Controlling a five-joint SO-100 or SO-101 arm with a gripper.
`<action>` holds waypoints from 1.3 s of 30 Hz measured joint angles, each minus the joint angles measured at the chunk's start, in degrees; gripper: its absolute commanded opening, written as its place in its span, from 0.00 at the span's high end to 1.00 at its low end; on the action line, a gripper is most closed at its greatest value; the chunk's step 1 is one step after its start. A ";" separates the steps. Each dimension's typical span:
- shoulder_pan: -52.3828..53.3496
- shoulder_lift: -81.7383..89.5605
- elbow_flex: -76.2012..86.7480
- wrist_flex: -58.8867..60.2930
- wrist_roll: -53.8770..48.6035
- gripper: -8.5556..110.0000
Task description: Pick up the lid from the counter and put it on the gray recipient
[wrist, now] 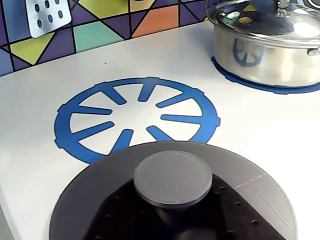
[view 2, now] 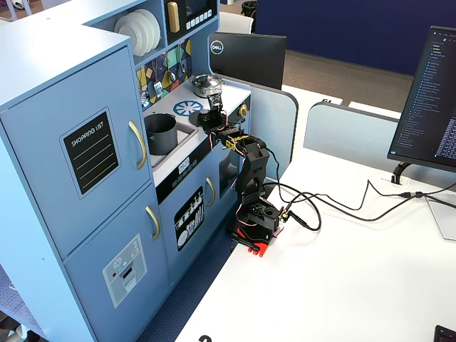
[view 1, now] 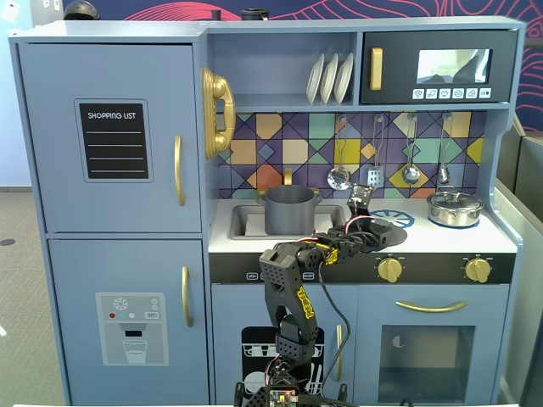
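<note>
Filling the lower part of the wrist view, one lid point(wrist: 200, 200) with the gripper point(view 1: 360, 203) at its knob, grip unclear; elsewhere, one gray pot point(view 1: 289, 209).

One fixed view faces the toy kitchen point(view 1: 271, 212) head-on from a little way back, looking slightly down on the bench point(view 1: 501, 242). Another fixed view stands off high to the kitchen's left, looking down along its front point(view 2: 107, 178) and over the desk point(view 2: 356, 271). The wrist view sits close above the lid point(wrist: 175, 200), facing the blue burner ring point(wrist: 137, 117) and tiled wall. All share the bench.
</note>
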 measured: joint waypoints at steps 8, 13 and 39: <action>-0.79 0.00 -0.26 0.00 0.00 0.93; -2.02 0.00 -2.02 0.00 0.00 0.93; -11.51 10.46 -17.05 14.59 -3.87 0.93</action>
